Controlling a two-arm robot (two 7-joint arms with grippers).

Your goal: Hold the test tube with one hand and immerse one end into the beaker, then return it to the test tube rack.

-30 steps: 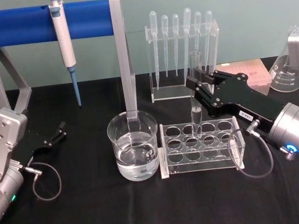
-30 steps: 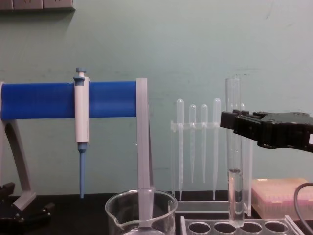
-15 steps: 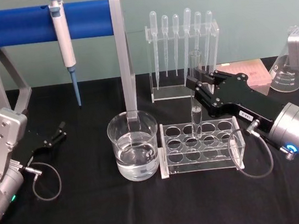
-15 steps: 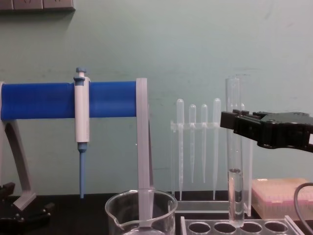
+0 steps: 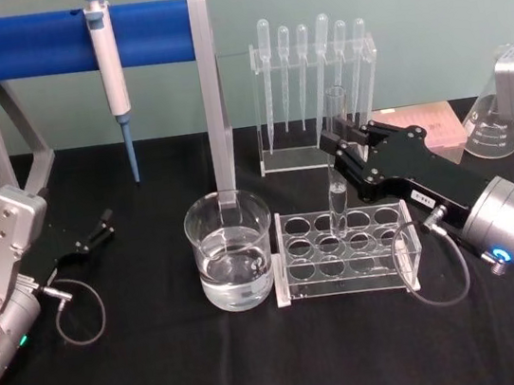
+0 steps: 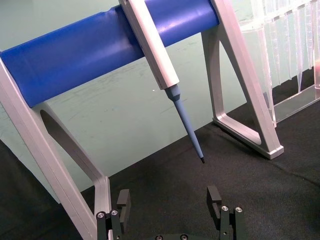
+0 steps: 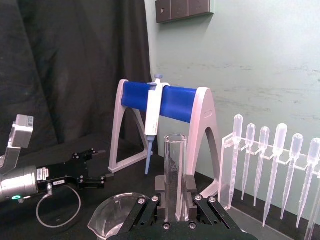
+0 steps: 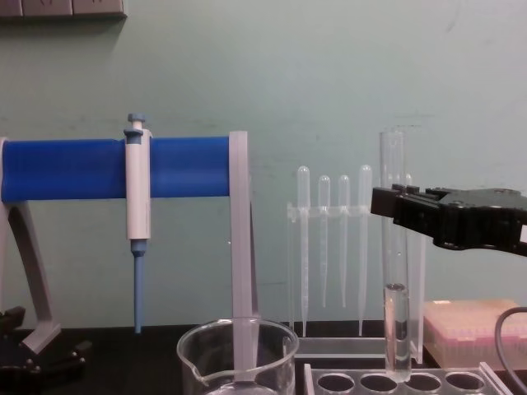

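The test tube (image 5: 338, 198), a long clear glass cylinder with a rounded bottom and a plain rim, is held upright by the right gripper (image 5: 339, 146), whose black fingers are clamped on its upper half; the arm reaches in from 4 o'clock. A little clear liquid is seen at the tube's bottom in the chest view. Its lower end is placed right at a back-row hole of the clear plastic rack (image 5: 291, 264); whether it has entered the hole cannot be told. The beaker (image 5: 195, 249), wide, round and of clear glass, partly filled with clear liquid, is set just beside the rack at its 9 o'clock. A row of thin bulb-topped plastic pipettes (image 5: 306, 61) is hung at the rack's 12 o'clock. A white-and-blue pipettor (image 5: 109, 70) is hooked on a blue padded bar (image 5: 35, 44) at 10 o'clock. The left gripper (image 5: 103, 222) is parked on the black cloth (image 5: 215, 371) at 9 o'clock, fingers spread and empty
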